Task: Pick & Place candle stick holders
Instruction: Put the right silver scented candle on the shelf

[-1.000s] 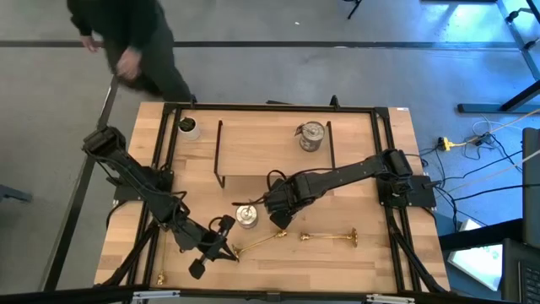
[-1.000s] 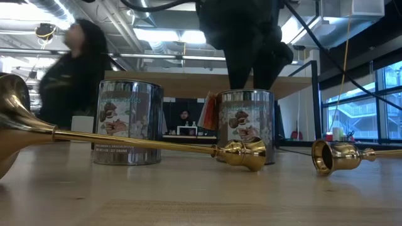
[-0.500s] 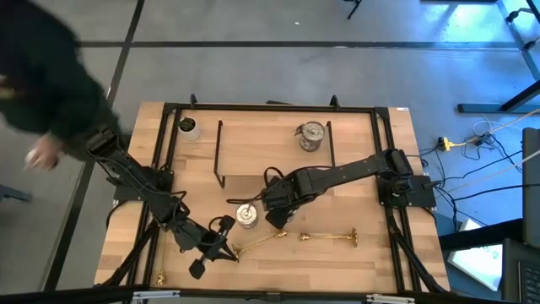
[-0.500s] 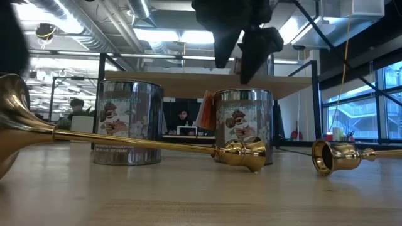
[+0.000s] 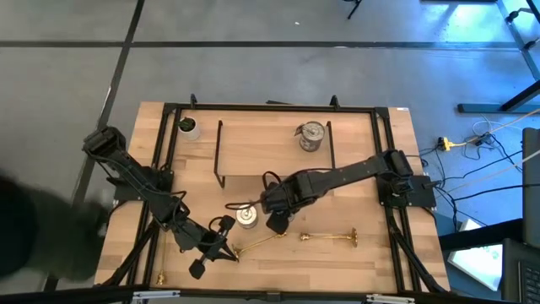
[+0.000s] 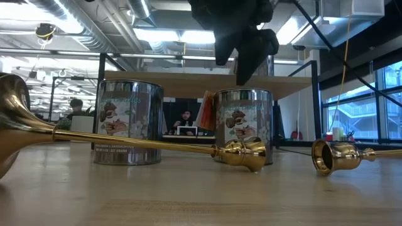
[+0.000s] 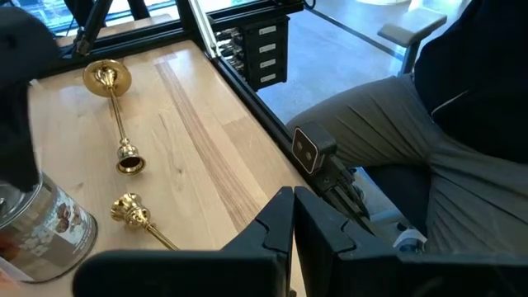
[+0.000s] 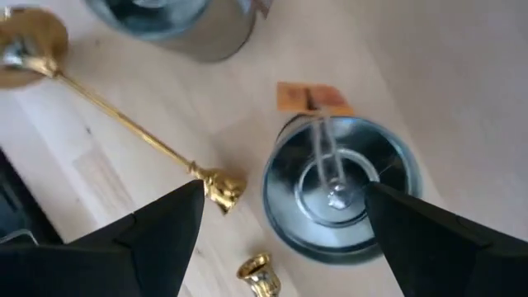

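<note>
Two gold candle sticks lie on their sides near the table's near edge: one [image 5: 261, 242] just right of my left gripper [image 5: 226, 249], one [image 5: 329, 237] farther right. A third gold piece [image 5: 160, 277] lies at the near left corner. One silvery cup [image 5: 246, 217] stands mid-table and another [image 5: 312, 135] stands at the back. A third cup [image 8: 338, 190] stands right under my right gripper [image 8: 285, 194], which is open and hovers above it [image 6: 245, 56]. My left gripper [image 7: 290, 210] is shut and empty, well above the table.
A wooden shelf with black metal legs [image 5: 221, 156] stands at the table's back middle, and a small white pot with a plant [image 5: 187, 127] sits at the far left corner. A person blurs past the table's left side [image 5: 34, 236]. Grey trousers [image 7: 396, 140] show beyond the table edge.
My right gripper has risen from the rim of the cup under it and drifted slightly toward the table's left; the cup stays upright. A person has walked from the far left corner along the table's left side toward the near end.
</note>
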Action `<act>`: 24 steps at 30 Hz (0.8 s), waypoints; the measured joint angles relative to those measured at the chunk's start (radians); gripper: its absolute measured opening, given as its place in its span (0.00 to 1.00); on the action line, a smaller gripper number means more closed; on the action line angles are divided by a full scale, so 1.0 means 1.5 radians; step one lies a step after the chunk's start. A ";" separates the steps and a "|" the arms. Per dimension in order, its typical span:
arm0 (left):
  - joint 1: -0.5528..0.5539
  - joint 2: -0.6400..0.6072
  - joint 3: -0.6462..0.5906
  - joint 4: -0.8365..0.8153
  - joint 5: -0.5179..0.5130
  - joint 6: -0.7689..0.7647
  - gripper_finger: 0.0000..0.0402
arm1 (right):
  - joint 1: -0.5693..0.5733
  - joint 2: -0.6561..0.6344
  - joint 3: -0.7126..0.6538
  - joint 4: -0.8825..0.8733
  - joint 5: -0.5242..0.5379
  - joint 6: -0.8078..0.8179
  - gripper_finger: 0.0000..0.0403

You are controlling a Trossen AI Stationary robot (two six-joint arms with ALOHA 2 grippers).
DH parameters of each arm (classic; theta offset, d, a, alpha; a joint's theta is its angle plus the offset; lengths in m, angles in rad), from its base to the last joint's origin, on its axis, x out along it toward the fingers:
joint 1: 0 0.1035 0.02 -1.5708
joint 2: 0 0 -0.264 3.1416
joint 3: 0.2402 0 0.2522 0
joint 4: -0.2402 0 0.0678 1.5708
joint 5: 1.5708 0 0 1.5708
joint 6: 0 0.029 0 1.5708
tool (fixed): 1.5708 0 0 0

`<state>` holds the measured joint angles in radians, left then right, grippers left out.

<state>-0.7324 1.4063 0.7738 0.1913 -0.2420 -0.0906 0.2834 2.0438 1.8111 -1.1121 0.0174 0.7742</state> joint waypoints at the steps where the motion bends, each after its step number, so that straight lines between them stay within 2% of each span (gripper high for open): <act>1: 0.000 0.000 0.000 0.000 0.000 0.000 0.01 | 0.002 0.000 0.000 -0.002 -0.005 -0.009 0.84; 5: 0.000 0.000 0.000 0.000 0.000 0.000 0.01 | 0.001 0.000 0.000 0.009 -0.068 -0.040 0.84; 8: 0.000 0.000 0.000 0.000 0.000 0.000 0.01 | -0.005 0.000 0.000 0.018 -0.090 -0.053 0.84; 24: 0.000 0.000 0.000 0.000 0.000 0.000 0.01 | -0.005 0.000 0.000 -0.046 -0.019 -0.049 0.84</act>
<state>-0.7322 1.4063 0.7742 0.1913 -0.2420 -0.0911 0.2756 2.0438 1.8111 -1.1816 -0.0115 0.7001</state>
